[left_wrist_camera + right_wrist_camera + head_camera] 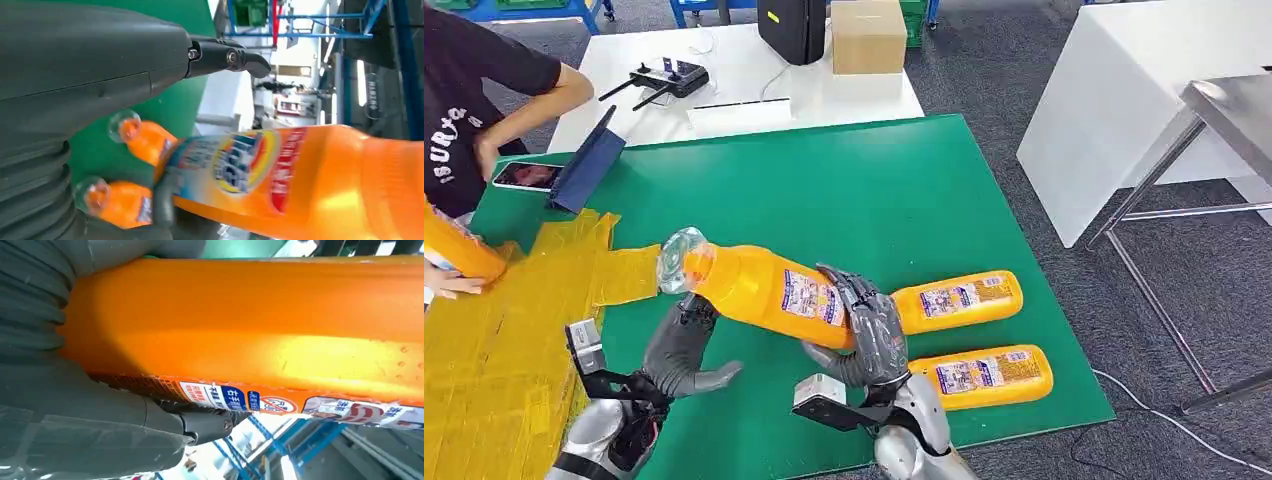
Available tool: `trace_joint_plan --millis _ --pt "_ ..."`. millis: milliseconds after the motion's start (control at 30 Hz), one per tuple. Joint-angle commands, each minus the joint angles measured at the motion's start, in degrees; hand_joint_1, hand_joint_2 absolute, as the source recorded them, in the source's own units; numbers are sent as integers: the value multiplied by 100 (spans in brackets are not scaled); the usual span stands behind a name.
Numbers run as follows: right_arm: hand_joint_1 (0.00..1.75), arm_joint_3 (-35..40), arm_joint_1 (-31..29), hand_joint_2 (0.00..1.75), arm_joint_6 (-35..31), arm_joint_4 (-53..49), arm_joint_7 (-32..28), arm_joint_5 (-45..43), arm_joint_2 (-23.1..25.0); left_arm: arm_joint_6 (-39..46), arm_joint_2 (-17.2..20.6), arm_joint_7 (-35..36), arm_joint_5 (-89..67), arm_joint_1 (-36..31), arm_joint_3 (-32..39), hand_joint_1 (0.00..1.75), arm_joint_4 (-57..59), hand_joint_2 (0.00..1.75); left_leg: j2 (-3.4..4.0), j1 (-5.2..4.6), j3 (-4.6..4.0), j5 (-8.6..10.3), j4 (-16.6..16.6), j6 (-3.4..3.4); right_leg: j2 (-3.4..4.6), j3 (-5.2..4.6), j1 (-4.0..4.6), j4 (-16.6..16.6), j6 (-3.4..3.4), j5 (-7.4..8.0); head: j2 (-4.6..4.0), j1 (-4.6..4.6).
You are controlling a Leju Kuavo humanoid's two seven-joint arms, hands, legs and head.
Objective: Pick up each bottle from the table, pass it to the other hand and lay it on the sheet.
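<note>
**Handover in mid-air: where we could lose the bottle**

We hold the orange bottle (769, 290) in our right robot hand (871, 335), fingers wrapped around its labelled lower body, lifted over the green bench (874, 190) with its clear cap end angled toward the yellow sheet (504, 320). Our left robot hand (686, 350) sits just under the neck, fingers spread and holding nothing.

The risk, as we judge it, lies in the grip sitting near the bottle's base: the long, liquid-filled body hangs out beyond it, and it could pivot or slide if the right hand loosens before the left has closed. The neck is narrow and smooth, so a shallow catch there may slip.

Two more bottles (959, 300) lie on the bench just beyond our right hand; a dropped bottle could knock them rolling toward the edge.

At the sheet's far side a person's hand (454, 283) grips another orange bottle (459, 250), so that end is occupied. A phone (524, 176) and a dark folder (589, 165) lie near the sheet's top corner, a controller (667, 78) and cardboard box (868, 35) further off.
</note>
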Motion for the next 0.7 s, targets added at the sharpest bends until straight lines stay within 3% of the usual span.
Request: trace_joint_plan --millis 33,400,700 --pt "175 546 -269 175 120 1184 11 147 233 -173 -22 163 468 -131 -36 0 178 175 -5 8 19 -5 -7 -6 12 18 6 -9 -2 -2 0 2" --pt "175 1073 -578 175 451 1877 -112 -8 260 -166 19 302 632 -327 -194 0 433 175 -20 8 13 -2 -4 -7 1 16 5 -7 -3 -4 2 2" --pt "175 1086 -586 175 452 1899 -115 -16 261 -166 20 302 637 -333 -197 0 445 175 -15 5 9 -1 -3 -4 -1 10 4 -6 -2 -3 0 0"
